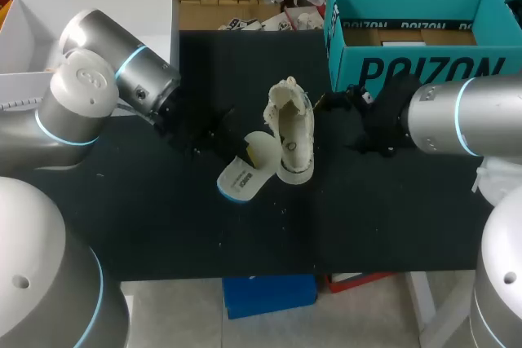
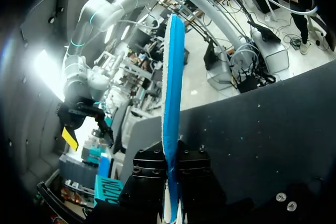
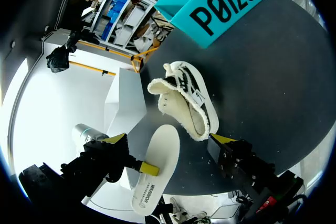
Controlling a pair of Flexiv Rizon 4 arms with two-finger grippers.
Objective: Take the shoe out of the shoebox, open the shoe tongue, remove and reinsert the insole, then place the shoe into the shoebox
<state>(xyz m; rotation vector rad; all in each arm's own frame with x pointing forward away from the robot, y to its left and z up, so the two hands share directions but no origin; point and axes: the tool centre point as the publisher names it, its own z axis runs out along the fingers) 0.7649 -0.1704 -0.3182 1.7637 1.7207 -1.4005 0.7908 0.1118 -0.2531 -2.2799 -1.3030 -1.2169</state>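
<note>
Shoe [image 1: 292,132], pale and fleece-lined, is shown at mid-frame, outside the teal shoebox [image 1: 408,67] at upper right. The left pincer [image 2: 172,156] is closed on the insole [image 1: 243,175] near its middle, so the white, blue-rimmed insole is held edge-on and stretches ahead of the fingers. This grip is judged to allow the insole to be steered into the shoe. The insole's far end is seen just beside the shoe, left of centre. The right pincer [image 3: 169,139] is held wide open with nothing gripped, just right of the shoe's collar, probably so the shoe can be steadied. The shoe is rested on the dark counter [image 1: 391,209]. Counted: two pincers, one insole, one shoe, one shoebox.
</note>
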